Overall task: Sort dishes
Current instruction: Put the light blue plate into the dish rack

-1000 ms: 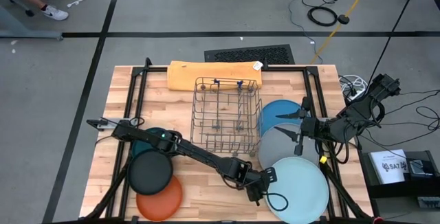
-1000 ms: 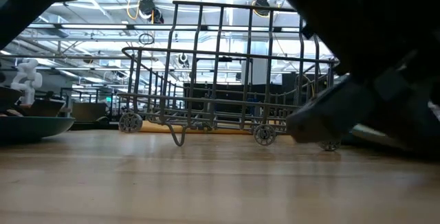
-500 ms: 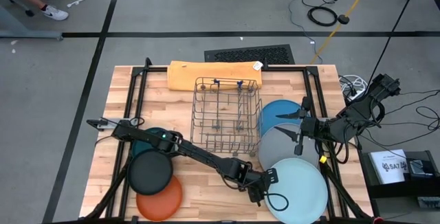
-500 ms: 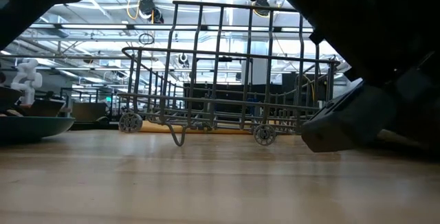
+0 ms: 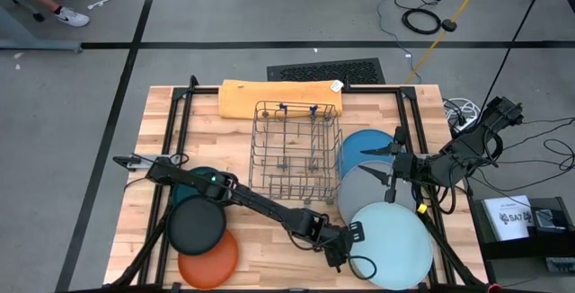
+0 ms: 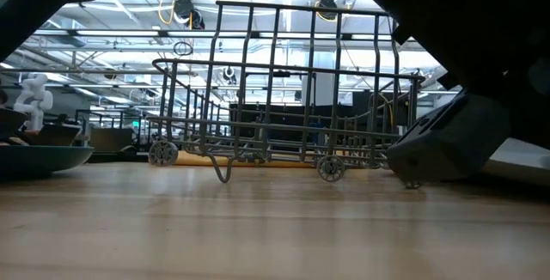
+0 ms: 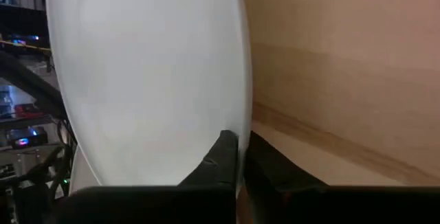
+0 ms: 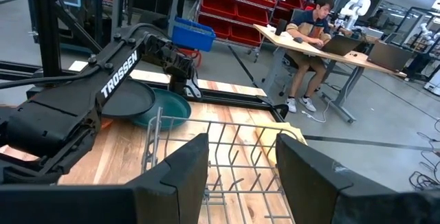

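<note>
One edge matters: my left tool (image 5: 346,242) is pinching the light blue plate (image 5: 391,245) by its rack-side rim, right tool (image 5: 393,169) waiting open.

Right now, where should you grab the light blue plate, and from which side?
By its rim. The light blue plate is flat and thin, so only the edge offers a pinch. Come from the rack-side edge, where the left gripper already straddles the rim, one finger on each face. The grey plate crowds the far edge.
</note>
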Motion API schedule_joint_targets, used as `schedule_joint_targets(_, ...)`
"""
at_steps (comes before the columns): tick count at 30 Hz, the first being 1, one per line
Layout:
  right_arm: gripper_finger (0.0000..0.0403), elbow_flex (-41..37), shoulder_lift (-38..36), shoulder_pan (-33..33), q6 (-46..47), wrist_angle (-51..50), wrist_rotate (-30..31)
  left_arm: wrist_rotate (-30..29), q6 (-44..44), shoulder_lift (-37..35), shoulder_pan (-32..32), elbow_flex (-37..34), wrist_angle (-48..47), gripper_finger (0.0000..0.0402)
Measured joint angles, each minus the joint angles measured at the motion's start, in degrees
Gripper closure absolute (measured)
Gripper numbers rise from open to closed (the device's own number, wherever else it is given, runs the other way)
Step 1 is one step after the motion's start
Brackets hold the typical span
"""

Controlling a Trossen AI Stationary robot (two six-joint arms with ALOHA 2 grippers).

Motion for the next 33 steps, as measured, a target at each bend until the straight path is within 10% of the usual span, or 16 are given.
schedule_joint_targets(20, 0.0238, -0.02, 0.01, 1.0, -5.97, 8.33, -0.15, -6.81, -5.88, -8.11, -3.68, 0.2, -0.18, 0.04)
schedule_joint_targets(33, 0.0238, -0.02, 0.11, 11.39, -35.16, 33.7, 0.13, -9.23, -19.23, -17.93, -4.36, 0.27, -5.69, 0.0401)
